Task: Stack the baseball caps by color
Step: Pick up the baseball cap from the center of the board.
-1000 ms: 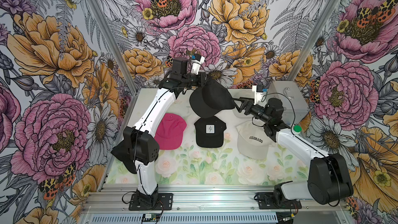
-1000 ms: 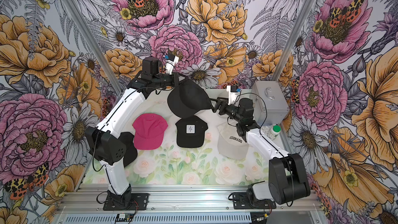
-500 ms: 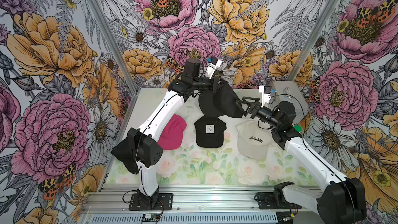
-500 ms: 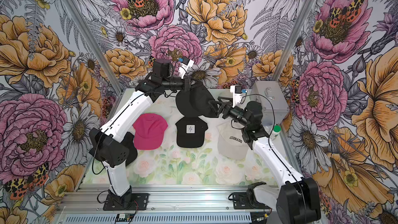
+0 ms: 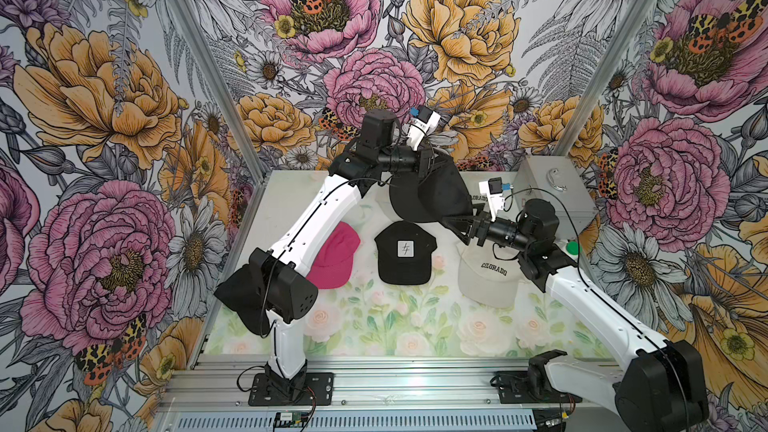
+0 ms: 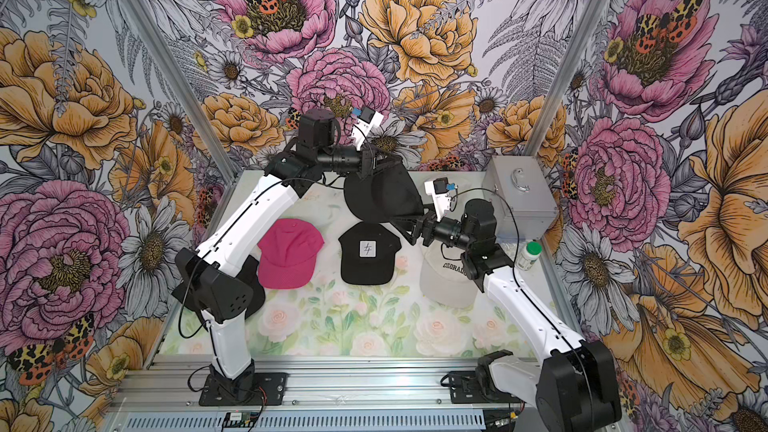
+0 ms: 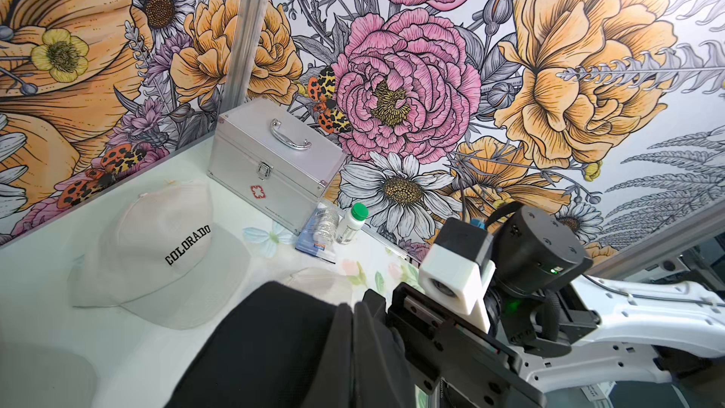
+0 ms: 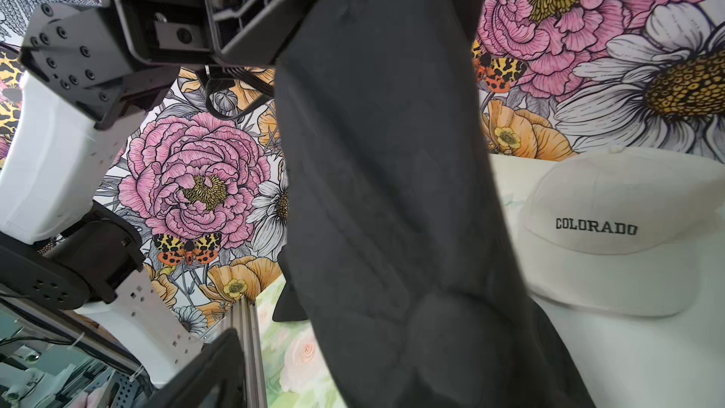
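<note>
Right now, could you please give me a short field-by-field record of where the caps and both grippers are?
left gripper: shut on a black cap, held above the table
right gripper: open, jaws at that cap's lower edge
table, front row: pink cap, black patch cap, cream COLORADO cap
behind them: second cream cap
right rear corner: silver case, green-lidded bottle beside it

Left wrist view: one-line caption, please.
A black cap up close; cream COLORADO cap on the table near the silver case.
</note>
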`<state>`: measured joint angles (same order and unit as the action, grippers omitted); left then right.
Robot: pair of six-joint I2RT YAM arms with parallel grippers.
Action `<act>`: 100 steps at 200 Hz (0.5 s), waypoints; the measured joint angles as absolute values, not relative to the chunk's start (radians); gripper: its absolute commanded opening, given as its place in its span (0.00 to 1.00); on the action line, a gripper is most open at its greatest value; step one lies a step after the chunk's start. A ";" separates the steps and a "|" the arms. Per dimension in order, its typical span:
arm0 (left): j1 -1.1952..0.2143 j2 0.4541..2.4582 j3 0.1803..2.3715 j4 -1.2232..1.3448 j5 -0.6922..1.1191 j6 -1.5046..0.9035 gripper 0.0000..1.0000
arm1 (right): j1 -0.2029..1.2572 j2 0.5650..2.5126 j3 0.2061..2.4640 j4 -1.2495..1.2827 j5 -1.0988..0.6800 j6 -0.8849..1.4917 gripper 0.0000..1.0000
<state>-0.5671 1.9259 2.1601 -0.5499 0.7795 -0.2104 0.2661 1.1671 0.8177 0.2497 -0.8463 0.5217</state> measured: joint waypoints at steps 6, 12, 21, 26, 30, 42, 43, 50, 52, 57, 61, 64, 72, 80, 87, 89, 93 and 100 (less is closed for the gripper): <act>-0.568 1.926 2.160 -0.551 0.780 -0.210 0.00 | 0.270 1.168 0.820 0.250 -0.846 0.521 0.86; -0.568 1.927 2.160 -0.550 0.779 -0.210 0.00 | 0.272 1.169 0.822 0.254 -0.843 0.521 0.78; -0.570 1.927 2.160 -0.550 0.776 -0.210 0.00 | 0.275 1.168 0.824 0.264 -0.842 0.519 0.69; -0.570 1.927 2.160 -0.550 0.774 -0.210 0.00 | 0.275 1.168 0.824 0.274 -0.839 0.524 0.63; -0.570 1.927 2.160 -0.550 0.771 -0.210 0.00 | 0.275 1.168 0.825 0.282 -0.834 0.514 0.59; -0.569 1.927 2.160 -0.550 0.761 -0.210 0.00 | 0.275 1.168 0.826 0.307 -0.827 0.524 0.54; -0.569 1.927 2.160 -0.550 0.759 -0.210 0.00 | 0.275 1.168 0.826 0.310 -0.826 0.522 0.53; -0.569 1.927 2.160 -0.550 0.751 -0.210 0.00 | 0.275 1.168 0.826 0.331 -0.822 0.528 0.51; -0.569 1.927 2.160 -0.550 0.749 -0.210 0.00 | 0.275 1.168 0.826 0.336 -0.822 0.530 0.51; -0.567 1.927 2.160 -0.550 0.745 -0.210 0.00 | 0.275 1.168 0.826 0.348 -0.821 0.533 0.51; -0.566 1.927 2.160 -0.550 0.741 -0.210 0.00 | 0.275 1.168 0.826 0.356 -0.821 0.537 0.50; -0.566 1.927 2.160 -0.550 0.738 -0.210 0.00 | 0.276 1.168 0.826 0.364 -0.821 0.537 0.50; -0.564 1.927 2.160 -0.550 0.731 -0.210 0.00 | 0.276 1.168 0.826 0.384 -0.821 0.542 0.49; -0.563 1.927 2.160 -0.550 0.725 -0.210 0.00 | 0.278 1.168 0.826 0.400 -0.820 0.546 0.50; -0.560 1.927 2.159 -0.550 0.722 -0.210 0.00 | 0.280 1.168 0.826 0.409 -0.820 0.549 0.52; -0.560 1.927 2.158 -0.550 0.721 -0.210 0.00 | 0.281 1.168 0.826 0.411 -0.820 0.551 0.53; -0.558 1.927 2.157 -0.550 0.721 -0.210 0.00 | 0.282 1.168 0.826 0.414 -0.821 0.551 0.54; -0.556 1.927 2.155 -0.550 0.720 -0.210 0.00 | 0.284 1.168 0.826 0.421 -0.820 0.555 0.56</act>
